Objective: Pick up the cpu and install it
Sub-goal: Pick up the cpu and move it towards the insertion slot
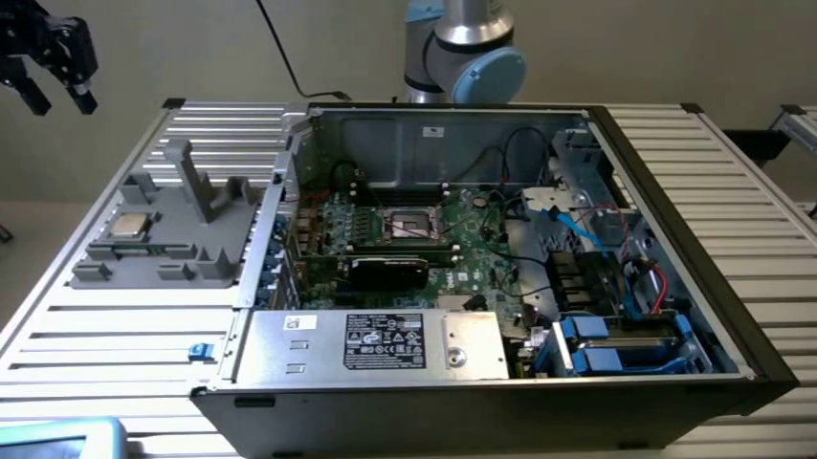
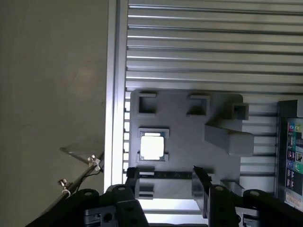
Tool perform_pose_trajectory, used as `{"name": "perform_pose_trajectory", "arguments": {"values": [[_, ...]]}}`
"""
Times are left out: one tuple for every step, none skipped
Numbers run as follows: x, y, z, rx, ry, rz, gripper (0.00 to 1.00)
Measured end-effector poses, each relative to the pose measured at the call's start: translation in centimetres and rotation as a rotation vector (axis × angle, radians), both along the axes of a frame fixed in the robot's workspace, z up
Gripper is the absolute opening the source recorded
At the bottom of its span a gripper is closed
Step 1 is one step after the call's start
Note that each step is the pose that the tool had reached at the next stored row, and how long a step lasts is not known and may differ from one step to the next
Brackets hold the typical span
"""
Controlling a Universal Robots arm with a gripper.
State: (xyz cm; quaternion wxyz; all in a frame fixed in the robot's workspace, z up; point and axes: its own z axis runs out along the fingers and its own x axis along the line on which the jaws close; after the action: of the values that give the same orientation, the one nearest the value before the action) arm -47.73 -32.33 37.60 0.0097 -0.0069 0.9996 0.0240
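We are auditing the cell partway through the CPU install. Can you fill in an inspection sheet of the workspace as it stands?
Surface: slatted aluminium table carrying an open computer case and a grey holder.
Job's things: the cpu lies flat in a recess of the grey holder; the socket sits on the board inside the case.
Clutter: a small blue clip by the case; a blue-edged thing at the table's near corner.
Grippers: the gripper hangs above the table's edge at the exterior view's left, open, holding nothing.
Cables: blue cables inside the case; a black cable against the wall.
Surroundings: plain wall; arm base behind the case.
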Motion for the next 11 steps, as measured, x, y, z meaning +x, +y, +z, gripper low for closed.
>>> {"name": "perform_pose_trajectory", "arguments": {"values": [[0.0,0.00,0.00,0.0000,0.0000,0.000,0.59],[0.0,0.00,0.00,0.0000,0.0000,0.000,0.65],[0.0,0.00,-0.02,0.0000,-0.0001,0.000,0.70],[0.0,0.00,-0.09,0.0001,-0.0002,0.000,0.70],[-0.1,0.00,-0.21,0.0000,-0.0003,0.000,0.70],[-0.1,0.01,-0.37,-0.0002,0.0000,0.000,0.77],[-0.2,0.01,-0.55,-0.0003,-0.0001,0.000,0.77],[-0.3,0.00,-0.74,-0.0005,-0.0001,0.000,0.77],[-0.5,0.00,-0.92,-0.0007,0.0002,0.000,0.77],[-0.6,0.00,-1.07,-0.0011,0.0010,0.000,0.77],[-0.7,-0.02,-1.18,-0.0018,0.0038,0.000,0.77]]}}
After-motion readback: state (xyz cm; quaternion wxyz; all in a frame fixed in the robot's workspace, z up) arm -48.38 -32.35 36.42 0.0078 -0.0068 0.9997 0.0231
